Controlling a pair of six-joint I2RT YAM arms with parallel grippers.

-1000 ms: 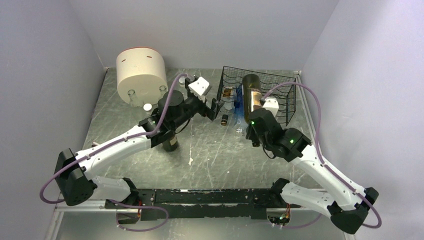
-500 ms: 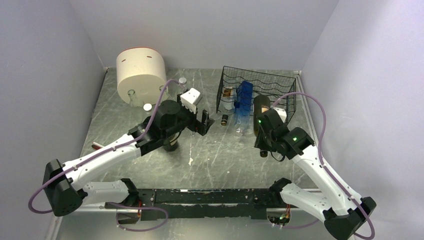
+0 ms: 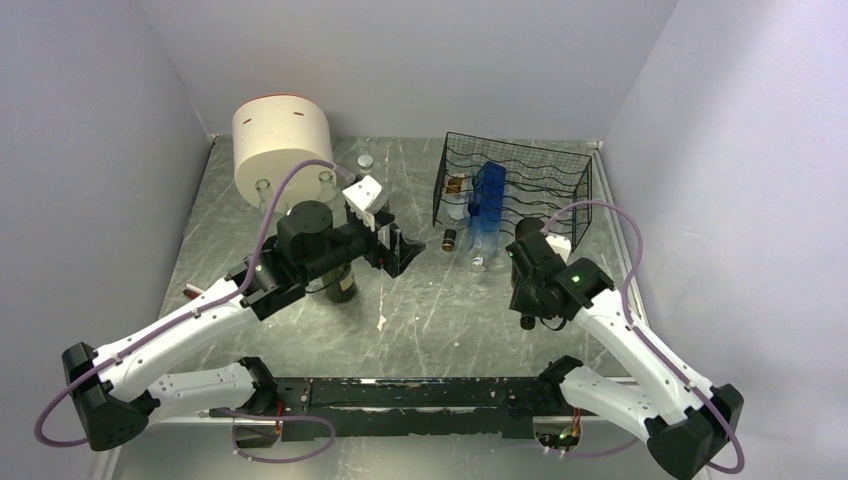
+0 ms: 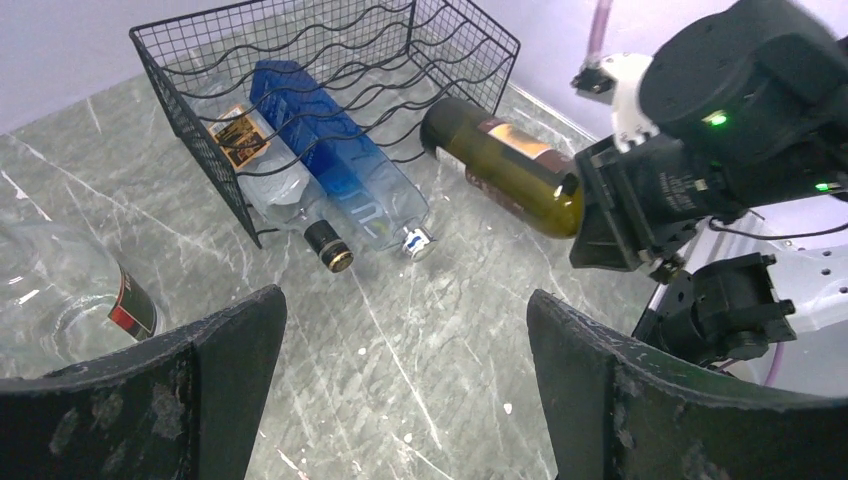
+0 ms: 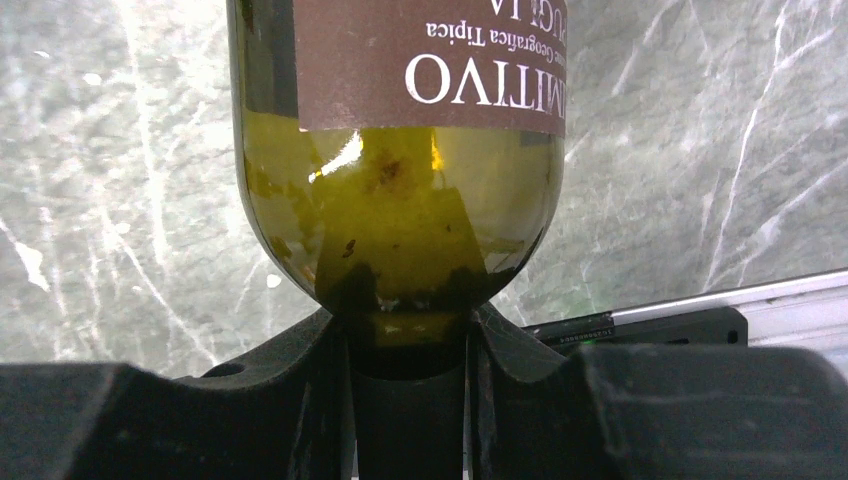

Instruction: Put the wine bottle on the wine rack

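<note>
Far left of the wine rack (image 3: 515,162) stands one cream container (image 3: 283,148); the small clear bottles at its foot are too blurred to count. Nearer the rack, the left gripper (image 4: 400,390) hangs spread wide, holding nothing. One dark bottle (image 3: 341,286) stands half hidden under its arm. Two bottles lie in the rack, one clear bottle (image 4: 268,178) and one blue bottle (image 4: 332,140), necks poking out. Just off the rack's near right corner, the right gripper (image 5: 405,350) pinches the neck of the one wine bottle (image 4: 505,165), which lies level with its base toward the rack. From above, the arm hides it.
</note>
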